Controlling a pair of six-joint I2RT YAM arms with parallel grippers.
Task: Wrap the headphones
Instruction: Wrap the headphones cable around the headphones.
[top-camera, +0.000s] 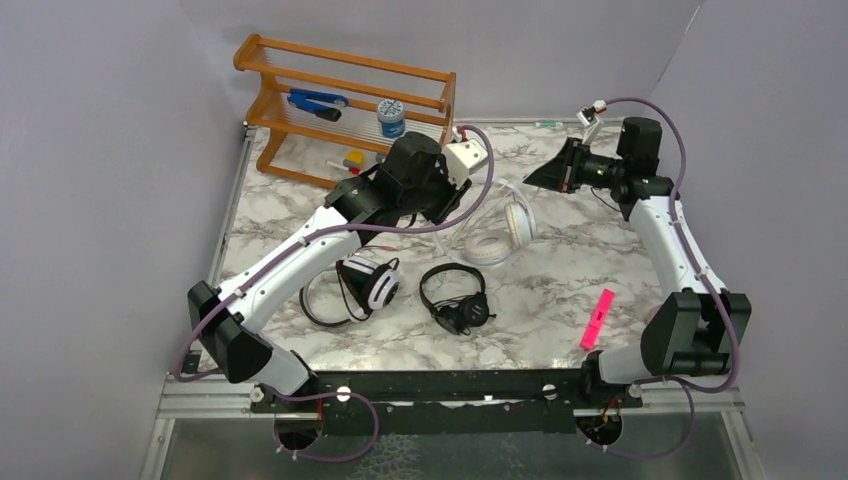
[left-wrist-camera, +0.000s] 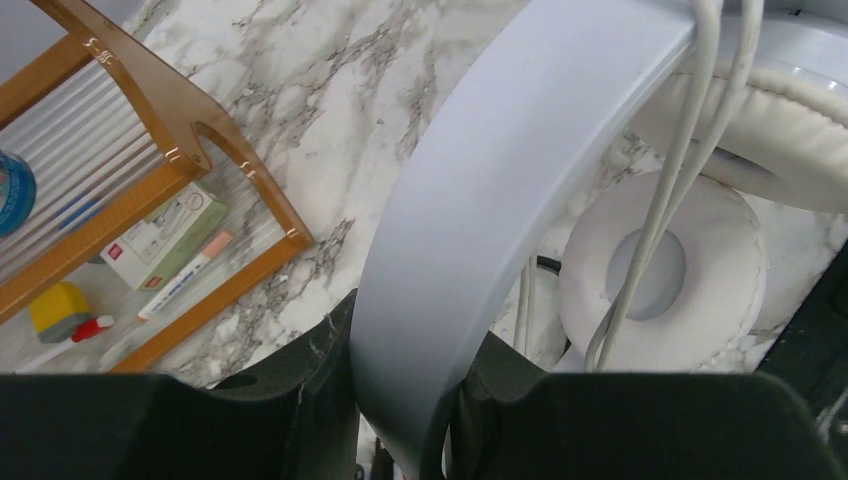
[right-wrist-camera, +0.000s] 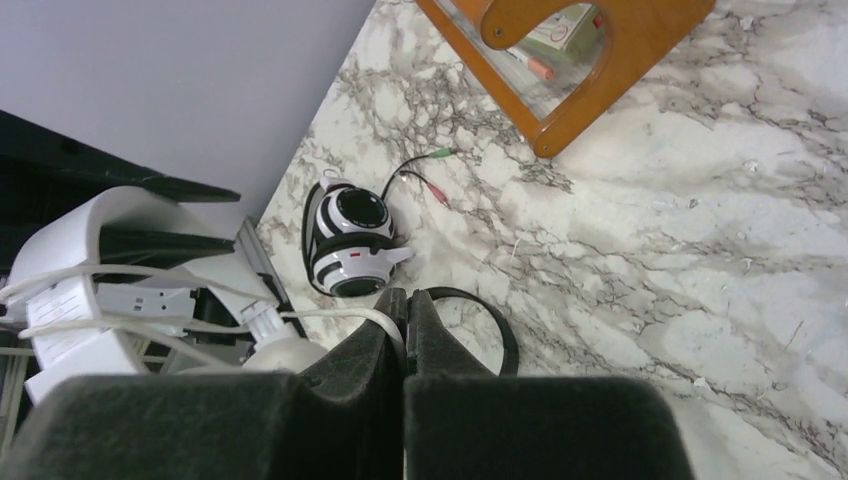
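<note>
Headphones in all-white plastic, with a wide headband and padded cups (top-camera: 490, 248), sit mid-table toward the back of the marble-patterned table (top-camera: 560, 285). My left gripper (left-wrist-camera: 400, 410) is clamped across their broad white headband (left-wrist-camera: 520, 180), jaws held partly apart by it. The band's long axis runs up and away from the fingers, with the cups lying beyond.

A thin white cord (right-wrist-camera: 330, 314) leads from the cups to my right gripper (right-wrist-camera: 403, 325). Its fingers are pressed fully together, and the cord appears to be pinched at their tips. That gripper hangs just right of the headphones and slightly farther back, so I judge the right arm must carry the cord around the band.

White-and-black headphones (top-camera: 372, 282) and small black headphones (top-camera: 455, 300) lie nearer me, apart from both grippers.
</note>
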